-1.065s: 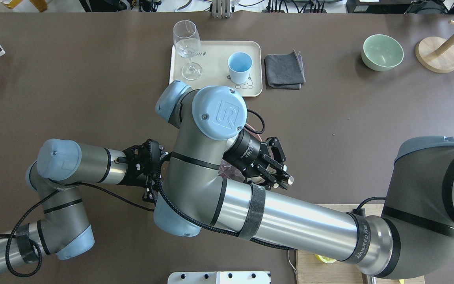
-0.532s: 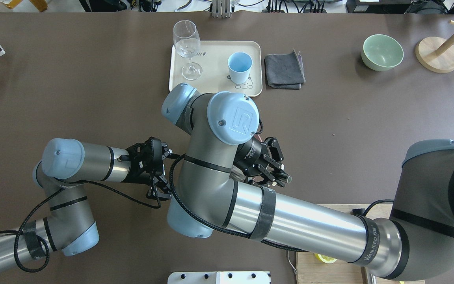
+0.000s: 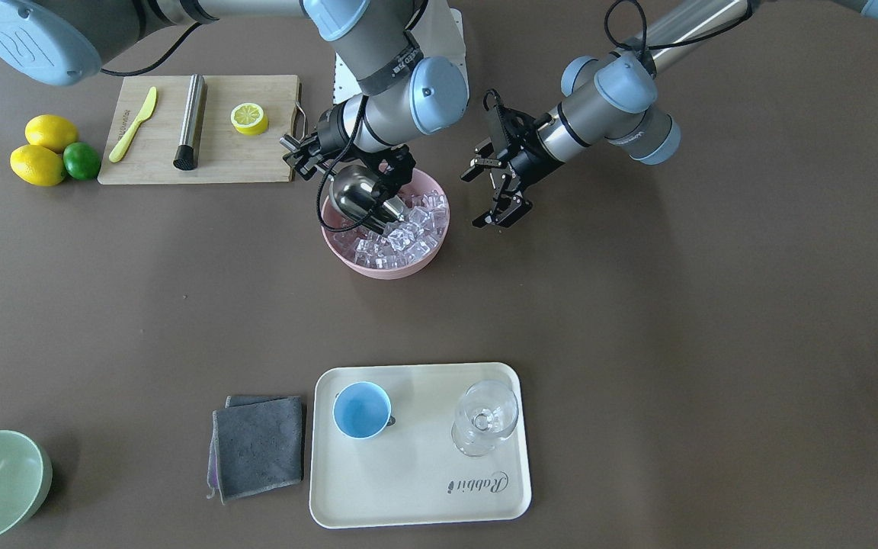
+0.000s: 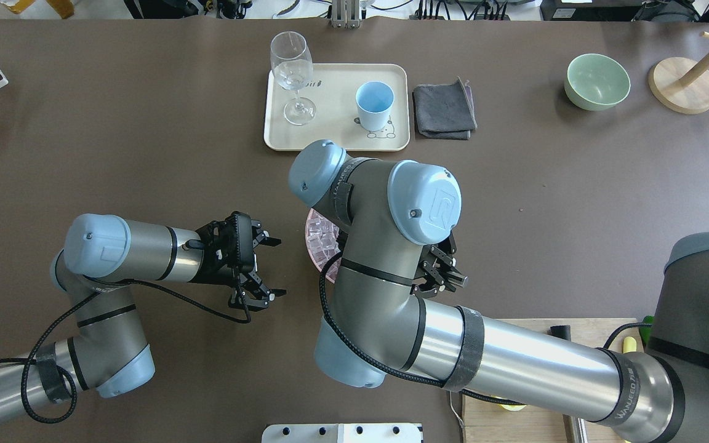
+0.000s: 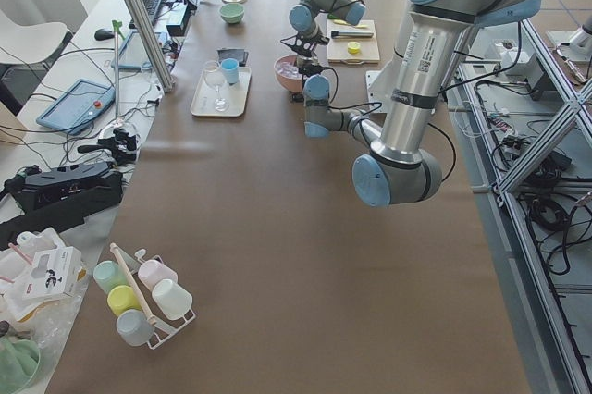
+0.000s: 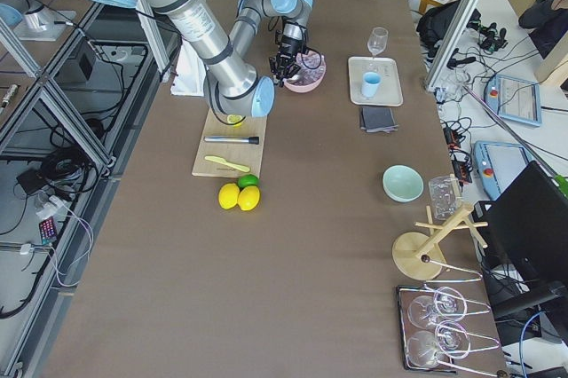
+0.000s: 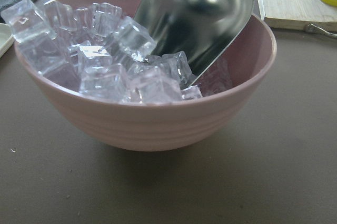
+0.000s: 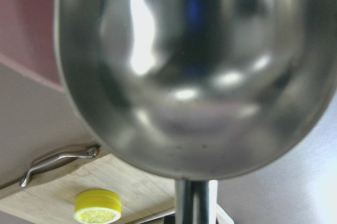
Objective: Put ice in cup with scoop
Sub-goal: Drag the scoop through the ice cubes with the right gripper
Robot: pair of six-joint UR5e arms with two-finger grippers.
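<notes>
Two robot arms meet at a pink bowl [image 3: 386,271] of ice [image 3: 408,225] on the desk. Clamped on the handle, the right pincer [image 4: 447,278] dips the scoop [image 3: 359,197] among the cubes. Spread wide and empty, the left pincer [image 3: 501,215] hovers just beside the bowl. Well apart, the cup [image 3: 361,410] stands on a cream tray [image 3: 424,488].

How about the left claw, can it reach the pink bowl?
Probably yes. The left claw is open beside the pink bowl, bare table between them; the scoop enters from the other side.
</notes>
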